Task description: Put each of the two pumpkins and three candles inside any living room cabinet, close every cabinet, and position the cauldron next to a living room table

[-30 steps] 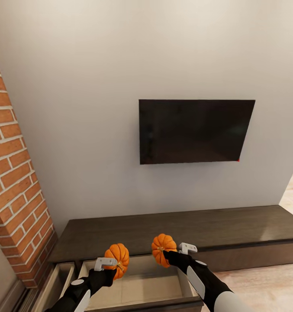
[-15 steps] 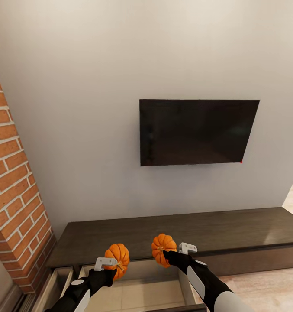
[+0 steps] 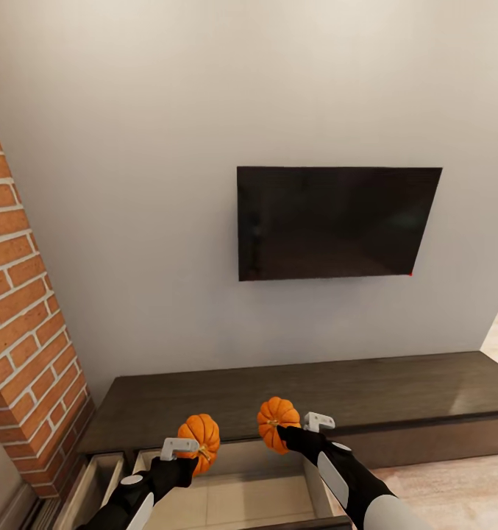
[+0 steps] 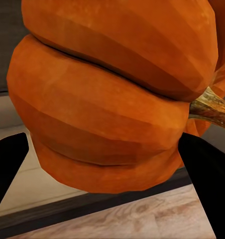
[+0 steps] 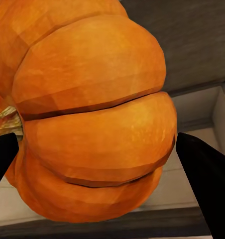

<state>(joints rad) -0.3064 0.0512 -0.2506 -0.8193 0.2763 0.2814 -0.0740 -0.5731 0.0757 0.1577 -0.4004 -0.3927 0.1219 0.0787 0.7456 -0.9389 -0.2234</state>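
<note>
The wall [image 3: 168, 147] with its black TV [image 3: 337, 221] stands behind the long dark cabinet [image 3: 315, 390], whose pale-lined drawer [image 3: 234, 500] is pulled open at the cabinet's left end, beside the brick column [image 3: 20, 331]. Both pumpkins are held in the air over that drawer, near its back edge where it meets the cabinet top. The left gripper [image 3: 193, 450] is pinching the left pumpkin [image 3: 200, 434] across its ribbed sides, and the right gripper [image 3: 289, 434] is pinching the right pumpkin [image 3: 276, 423] the same way, each stem [image 4: 212, 107] pointing sideways. The risk, as I judge it, lies in the release: let go this far back, a round pumpkin could land on the cabinet top or the drawer's rear edge and roll off rather than drop inside. The two pumpkins are also near each other, so lowering both together could knock one loose from its grip. A pumpkin left high against the drawer's edge could then stop it from closing.
</note>
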